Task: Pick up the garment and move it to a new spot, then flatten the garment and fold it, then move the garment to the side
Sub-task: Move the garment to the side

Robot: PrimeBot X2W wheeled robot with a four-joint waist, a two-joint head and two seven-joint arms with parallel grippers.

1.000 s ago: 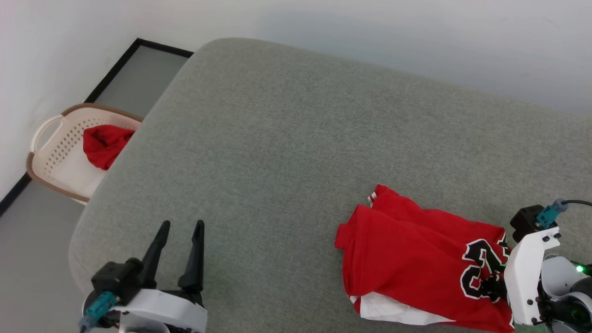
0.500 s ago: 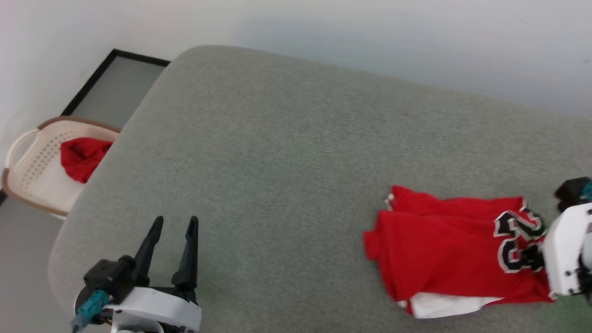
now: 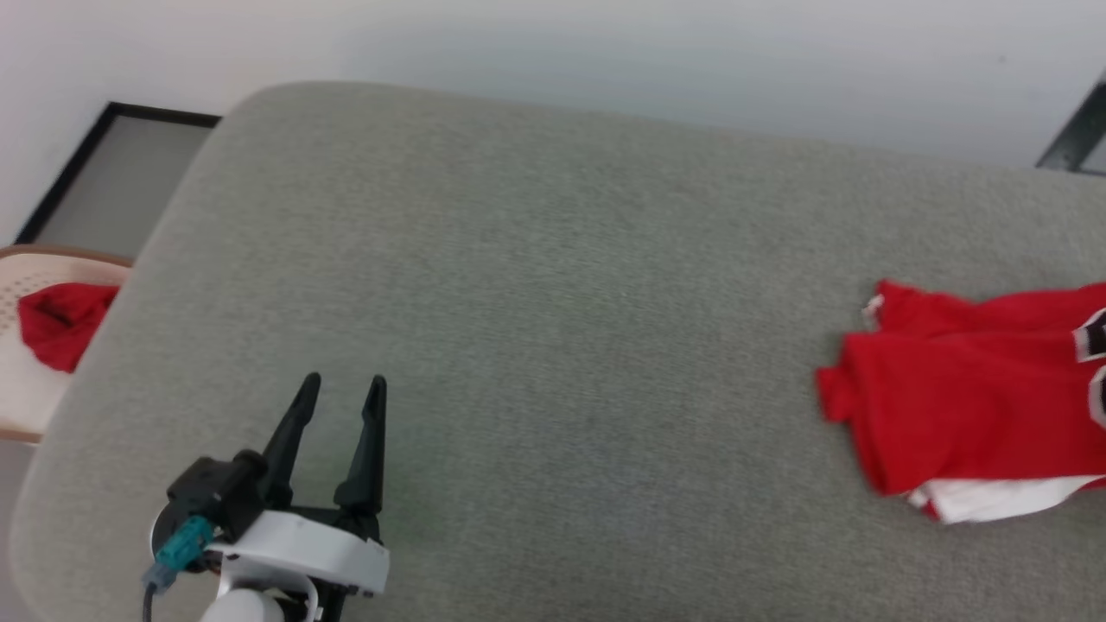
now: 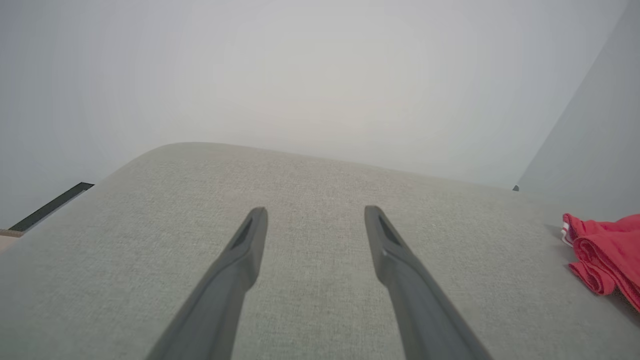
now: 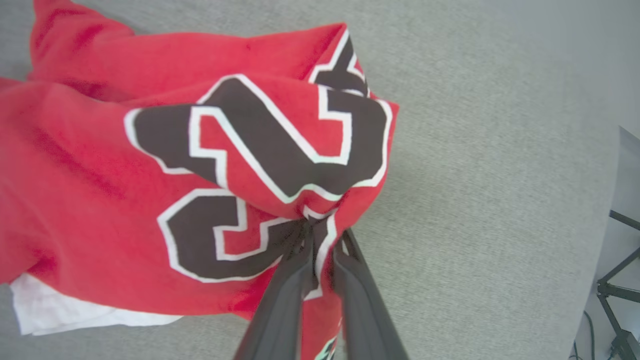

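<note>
At about three o'clock in the head view, cut by the edge of the picture, lies the red jersey-style shirt with black, white-outlined numerals and a white layer showing under its lower border. It rests on the wide grey-green padded surface, bunched and loosely doubled, not spread out.

In the right wrist view the right pincer has its two dark fingers almost together, clamped on a pinch of red cloth at the six o'clock side of the numerals. The fabric gathers into folds toward this grip, and the rest of the shirt lies on the padding.

The left pincer stands at seven o'clock in the head view. Its fingers are apart with nothing between them, above bare padding and well apart from the shirt. At nine o'clock, beside the padded surface, a beige perforated plastic basket holds a plain red cloth.

I judge the task to be in its first step: the shirt is gripped for the move to a new spot. Flattening, folding and the move to the side are all not yet done.

The long axis of the shirt runs nearly from nine to three o'clock in the head view. The free crumpled end, with a bit of striped trim, points to nine o'clock. The end with the numerals, where the grip is, points to three o'clock.
</note>
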